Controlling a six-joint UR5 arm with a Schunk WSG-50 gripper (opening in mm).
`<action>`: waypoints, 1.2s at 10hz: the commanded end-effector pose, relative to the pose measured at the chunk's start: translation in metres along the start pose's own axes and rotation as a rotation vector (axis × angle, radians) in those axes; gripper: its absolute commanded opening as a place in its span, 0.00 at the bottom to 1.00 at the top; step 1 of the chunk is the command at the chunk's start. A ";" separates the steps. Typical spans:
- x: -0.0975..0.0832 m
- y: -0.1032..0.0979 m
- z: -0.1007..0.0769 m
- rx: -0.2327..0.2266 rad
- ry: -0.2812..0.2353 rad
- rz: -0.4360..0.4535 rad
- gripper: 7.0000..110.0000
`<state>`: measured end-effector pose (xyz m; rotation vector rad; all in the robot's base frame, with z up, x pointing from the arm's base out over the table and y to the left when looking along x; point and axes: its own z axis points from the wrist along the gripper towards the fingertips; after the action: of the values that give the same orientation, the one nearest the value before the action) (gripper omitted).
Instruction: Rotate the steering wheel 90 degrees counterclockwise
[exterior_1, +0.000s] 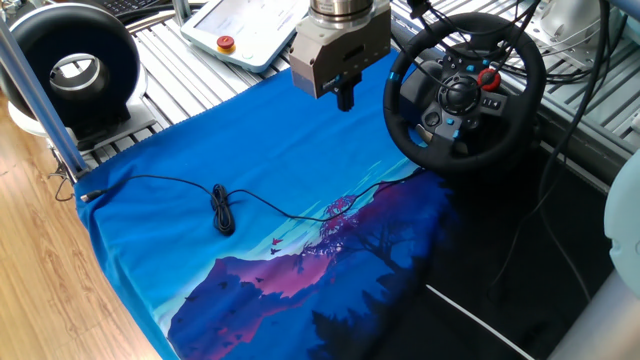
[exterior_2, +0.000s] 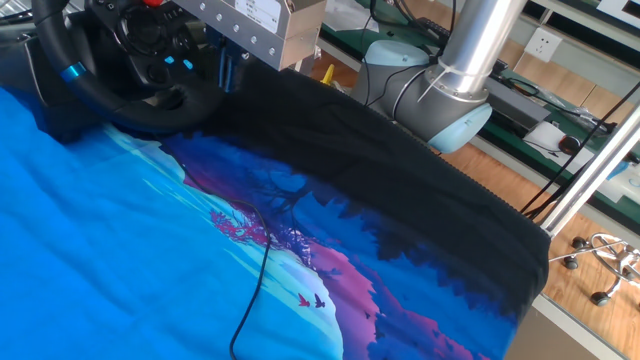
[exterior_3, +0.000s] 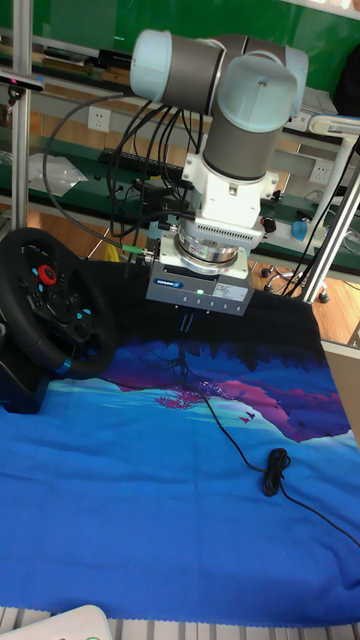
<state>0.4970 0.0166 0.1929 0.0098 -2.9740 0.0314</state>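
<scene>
Table surface (exterior_1: 560, 120) was slatted aluminium, covered w/ a blue-purple landscape cloth (exterior_1: 250, 170). Floor (exterior_1: 40, 290) was light wood laminate. Green wall panel (exterior_3: 90, 30) stood behind a cluttered bench (exterior_3: 70, 160) (cables, misc. gear). Office chair base (exterior_2: 600, 262) sat on floor.

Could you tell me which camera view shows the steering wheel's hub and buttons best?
One fixed view: the whole steering wheel faces it, hub visible. The other fixed view crops it; the tall fixed view sees it obliquely.
</scene>
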 end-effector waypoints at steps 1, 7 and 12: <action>0.000 0.004 -0.001 -0.018 0.000 -0.003 0.00; -0.001 0.007 -0.003 -0.035 -0.001 -0.004 0.00; -0.002 0.010 -0.004 -0.047 -0.005 -0.006 0.00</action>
<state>0.4985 0.0221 0.1948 0.0147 -2.9755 -0.0112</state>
